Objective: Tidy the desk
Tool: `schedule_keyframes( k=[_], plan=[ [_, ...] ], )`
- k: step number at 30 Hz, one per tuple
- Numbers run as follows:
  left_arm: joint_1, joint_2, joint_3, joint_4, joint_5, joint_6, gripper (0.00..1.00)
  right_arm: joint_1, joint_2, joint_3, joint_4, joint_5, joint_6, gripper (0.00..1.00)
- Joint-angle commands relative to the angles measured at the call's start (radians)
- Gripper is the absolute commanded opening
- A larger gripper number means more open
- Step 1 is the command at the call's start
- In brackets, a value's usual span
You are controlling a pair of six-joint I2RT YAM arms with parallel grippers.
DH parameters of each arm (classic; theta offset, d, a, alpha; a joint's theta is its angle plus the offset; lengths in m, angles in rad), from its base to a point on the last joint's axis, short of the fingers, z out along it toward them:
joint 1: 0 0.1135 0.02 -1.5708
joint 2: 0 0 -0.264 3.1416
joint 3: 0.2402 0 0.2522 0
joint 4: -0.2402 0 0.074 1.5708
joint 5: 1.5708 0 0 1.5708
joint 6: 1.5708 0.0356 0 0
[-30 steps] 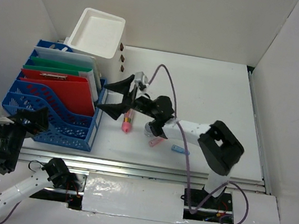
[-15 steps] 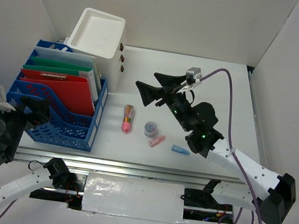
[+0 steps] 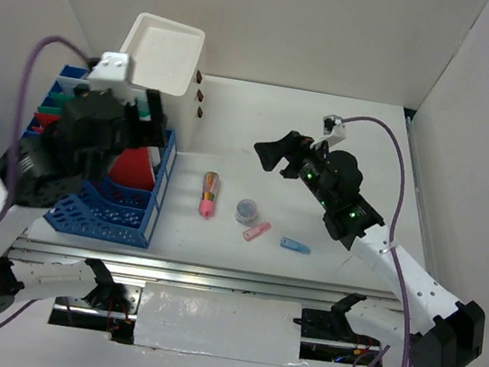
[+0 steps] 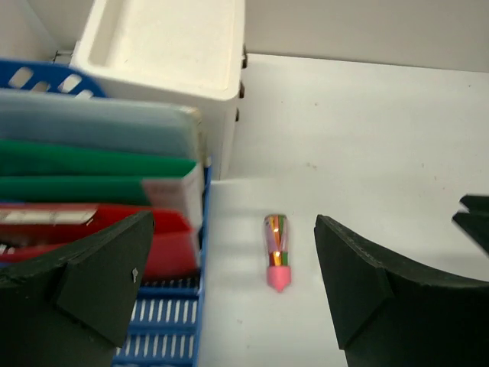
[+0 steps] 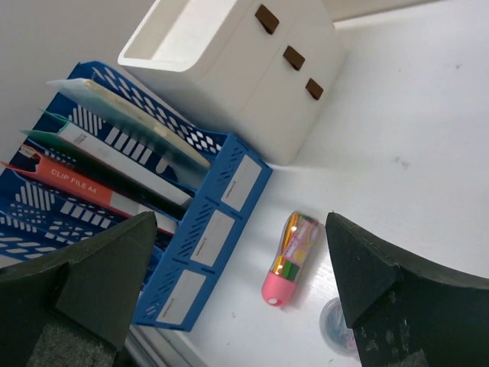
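On the white desk (image 3: 353, 145) lies a clear tube with colourful contents and a pink cap (image 3: 209, 194), just right of the blue file rack (image 3: 101, 207). My left gripper (image 3: 146, 129) hovers open over the rack. In the left wrist view the tube (image 4: 276, 260) shows below, between the left gripper's (image 4: 235, 229) spread fingers. My right gripper (image 3: 272, 155) hangs open above the desk, up and to the right of the tube. It faces the tube (image 5: 290, 258) in the right wrist view, and nothing is between the right gripper's (image 5: 241, 222) fingers.
A small round clear pot (image 3: 246, 210), a pink piece (image 3: 256, 232) and a blue piece (image 3: 294, 245) lie near the front middle. The rack holds red, green and white folders (image 4: 92, 172). A white open-top box with brown knobs (image 3: 161, 54) stands behind it.
My left arm has swung up from the low left corner to above the file rack. My right arm has drawn back to the right, away from the rack and tube. Both grippers stayed open.
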Motion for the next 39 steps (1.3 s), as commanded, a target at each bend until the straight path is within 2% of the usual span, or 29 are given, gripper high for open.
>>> schedule_keyframes(
  k=[1,2,6,8,10,12,16,18,21,22,24,25,26,28,29,31,34,35,38,39],
  plan=[
    [0.007,0.114,0.056,0.149,0.011,0.124,1.00,-0.008,-0.009,-0.008,-0.024,-0.066,0.073,1.00],
    [0.009,0.139,0.074,0.180,0.023,0.172,1.00,-0.010,-0.011,-0.017,-0.019,-0.066,0.073,1.00],
    [0.048,0.278,0.136,0.303,0.271,0.249,1.00,-0.017,-0.021,0.017,-0.114,0.046,0.101,1.00],
    [0.061,0.380,0.230,0.271,0.353,0.226,1.00,-0.025,-0.059,0.021,-0.188,0.173,0.145,1.00],
    [0.076,0.461,0.345,0.228,0.368,0.197,0.99,-0.059,-0.089,0.008,-0.225,0.239,0.196,1.00],
    [0.135,0.585,0.438,0.141,0.370,0.145,0.99,-0.118,-0.097,0.012,-0.220,0.175,0.170,1.00],
    [0.341,0.810,0.804,-0.005,0.567,0.059,0.99,-0.195,0.037,0.127,-0.244,0.001,0.098,1.00],
    [0.412,0.872,0.845,0.010,0.606,0.031,1.00,-0.220,0.121,0.132,-0.161,-0.149,0.101,1.00],
    [0.462,0.831,0.718,0.106,0.718,0.040,1.00,-0.264,0.264,0.129,0.101,-0.321,0.177,1.00],
    [0.464,0.806,0.614,0.189,0.745,0.055,0.99,-0.266,0.310,0.149,0.240,-0.402,0.237,1.00],
    [0.464,0.710,0.506,0.272,0.761,0.089,0.99,-0.261,0.467,0.214,0.310,-0.449,0.316,1.00],
    [0.464,0.685,0.440,0.321,0.758,0.102,0.99,-0.260,0.530,0.303,0.373,-0.505,0.344,1.00],
    [0.464,0.651,0.429,0.324,0.749,0.123,0.99,-0.254,0.642,0.346,0.399,-0.511,0.376,1.00],
    [0.464,0.637,0.440,0.299,0.730,0.155,1.00,-0.244,0.747,0.440,0.539,-0.512,0.482,1.00],
    [0.464,0.631,0.441,0.289,0.730,0.161,0.99,-0.240,0.847,0.478,0.577,-0.512,0.516,1.00],
    [0.464,0.608,0.403,0.289,0.730,0.161,0.99,-0.235,0.943,0.596,0.647,-0.501,0.614,1.00],
    [0.464,0.491,0.287,0.346,0.737,0.123,1.00,-0.218,1.150,0.757,0.688,-0.443,0.706,1.00],
    [0.464,0.470,0.244,0.352,0.730,0.108,1.00,-0.208,1.193,0.882,0.630,-0.428,0.726,0.99],
    [0.463,0.391,0.167,0.370,0.691,0.071,1.00,-0.194,1.348,1.067,0.571,-0.416,0.743,0.98],
    [0.463,0.368,0.106,0.380,0.681,0.060,1.00,-0.183,1.380,1.184,0.501,-0.412,0.752,0.97]
  ],
)
